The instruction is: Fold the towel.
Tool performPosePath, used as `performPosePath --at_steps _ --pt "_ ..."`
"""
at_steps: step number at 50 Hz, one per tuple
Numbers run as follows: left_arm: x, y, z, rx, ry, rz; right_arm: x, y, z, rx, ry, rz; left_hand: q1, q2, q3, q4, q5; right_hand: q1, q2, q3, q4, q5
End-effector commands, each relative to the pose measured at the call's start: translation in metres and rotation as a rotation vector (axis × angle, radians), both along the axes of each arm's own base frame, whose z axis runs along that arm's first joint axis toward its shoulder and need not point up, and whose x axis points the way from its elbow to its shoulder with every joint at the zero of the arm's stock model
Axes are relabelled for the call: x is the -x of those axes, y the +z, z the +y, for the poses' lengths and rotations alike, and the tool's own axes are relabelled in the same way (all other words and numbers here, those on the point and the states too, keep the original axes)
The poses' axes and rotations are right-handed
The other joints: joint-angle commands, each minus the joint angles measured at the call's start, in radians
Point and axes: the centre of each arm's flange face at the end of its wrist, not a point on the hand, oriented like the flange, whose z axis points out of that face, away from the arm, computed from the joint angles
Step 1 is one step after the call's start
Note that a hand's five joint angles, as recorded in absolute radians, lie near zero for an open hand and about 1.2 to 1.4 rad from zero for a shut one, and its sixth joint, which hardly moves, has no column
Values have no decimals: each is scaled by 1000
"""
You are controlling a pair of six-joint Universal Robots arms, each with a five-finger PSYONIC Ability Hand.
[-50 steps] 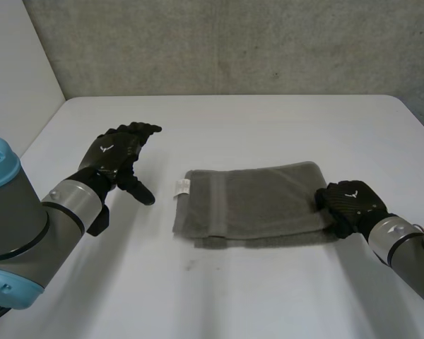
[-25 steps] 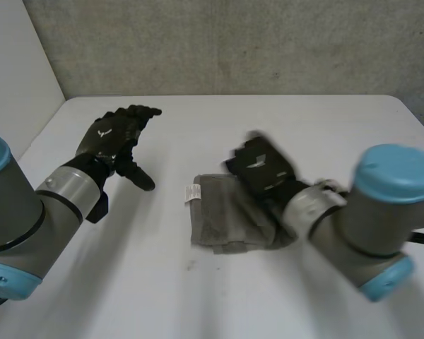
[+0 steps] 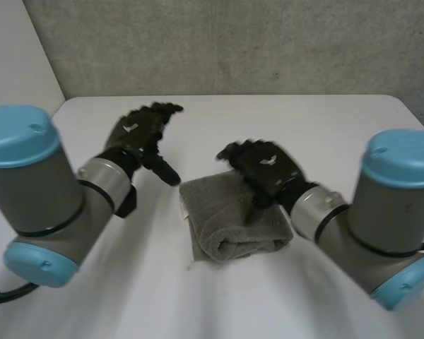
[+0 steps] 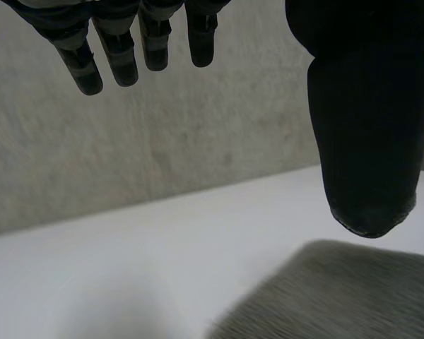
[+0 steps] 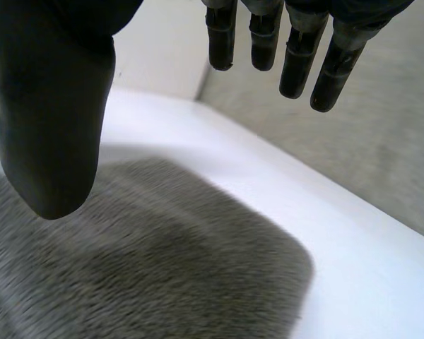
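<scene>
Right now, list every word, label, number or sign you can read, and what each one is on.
No words or numbers can be read.
Left hand: small white mark on its back, too blurred to read.
Right hand: small white mark on its back, too blurred to read.
Towel: no legible text.

You have a towel (image 3: 233, 219) of grey terry cloth, its pile fuzzy and matt, thick where it doubles over. The table (image 3: 339, 127) under it is smooth and white with a faint sheen. The wall (image 3: 233, 42) behind looks like rough, speckled grey concrete. The left hand (image 3: 136, 134) and right hand (image 3: 267, 166) look like matt black plastic. The arms' caps (image 3: 20, 134) are glossy light-blue plastic, and their joints (image 3: 39, 194) are smooth grey.
</scene>
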Motion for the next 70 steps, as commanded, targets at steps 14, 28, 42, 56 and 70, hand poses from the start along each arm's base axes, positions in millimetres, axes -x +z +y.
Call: performPosePath --at_steps 14,28,42,56,70 --pt "51 -94 33 -259 68 -195 28 -39 -44 -230 -134 46 3 7 5 5 -29 -64 -77 -71 -87 -67" --pt "49 -118 36 -303 65 -242 25 -73 -48 -198 -89 194 3 7 5 5 -29 -64 -77 -71 -87 -67" --pt "37 0 35 -118 63 -67 37 31 -51 -8 -164 8 3 7 5 5 -29 -64 -77 -71 -87 -67" --pt "-39 81 -7 43 175 -66 84 94 -61 100 -361 -52 3 7 5 5 -29 -64 -77 -71 -87 -67" --pt "-56 75 -24 13 141 -53 91 91 -67 107 -384 -41 3 7 5 5 -29 -64 -77 -71 -87 -67"
